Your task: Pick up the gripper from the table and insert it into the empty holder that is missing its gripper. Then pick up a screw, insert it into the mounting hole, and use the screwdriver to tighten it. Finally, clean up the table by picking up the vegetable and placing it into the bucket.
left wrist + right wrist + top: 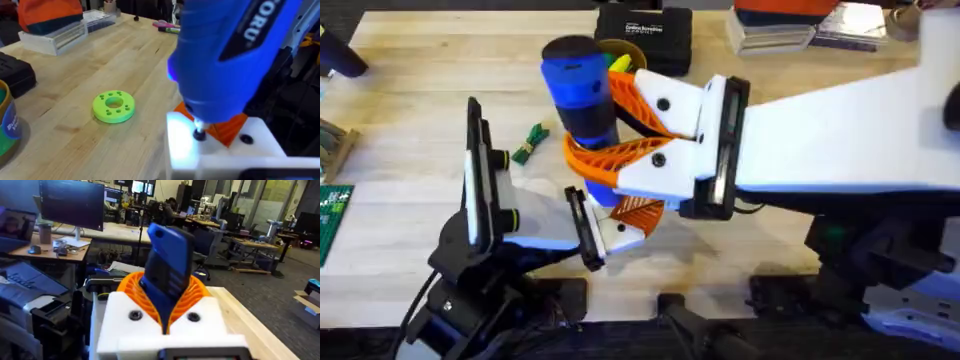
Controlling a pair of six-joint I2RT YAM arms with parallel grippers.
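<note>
Above the boxy white plastic holder (220,150), right gripper (638,140) pinches the bright blue pen-shaped screwdriver (582,90) (keep its tip upright, seated on the screw (199,134)).

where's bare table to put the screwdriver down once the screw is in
Bare light wooden table lies between the small green leafy vegetable and the far-left edge, left of the left arm. The middle is crowded: the right gripper holds the blue pen-shaped screwdriver there, and the black case sits behind it.
</note>
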